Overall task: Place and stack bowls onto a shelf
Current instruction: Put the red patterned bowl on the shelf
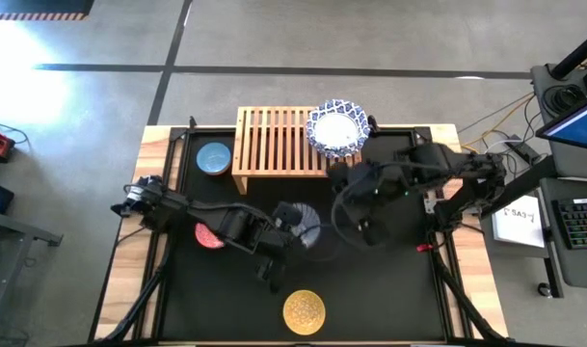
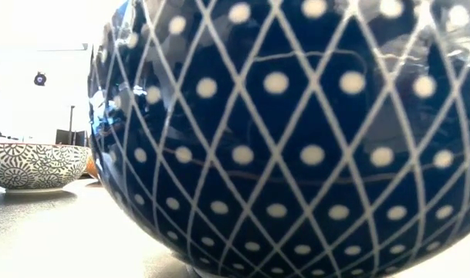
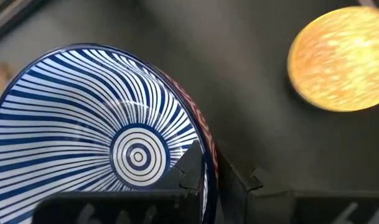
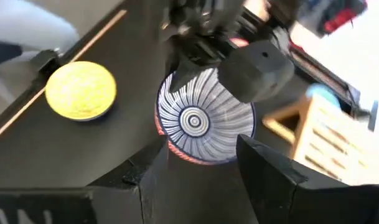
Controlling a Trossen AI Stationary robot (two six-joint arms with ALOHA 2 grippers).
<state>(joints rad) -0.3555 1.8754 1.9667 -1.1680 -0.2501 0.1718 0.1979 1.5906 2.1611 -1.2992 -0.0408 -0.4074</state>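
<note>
The left arm reaches across the black table mat (image 1: 389, 289), its left gripper (image 3: 205, 168) clamped over the rim of a white bowl with blue radiating stripes (image 3: 96, 137) at the mat's centre. The right arm bends inward, its right gripper (image 4: 201, 162) spread wide and empty just to the right of that same bowl. A blue-patterned scalloped white bowl (image 1: 337, 128) rests on the right end of the light-wood slatted shelf (image 1: 274, 142). A small yellow bowl (image 1: 304, 310) sits near the front edge.
</note>
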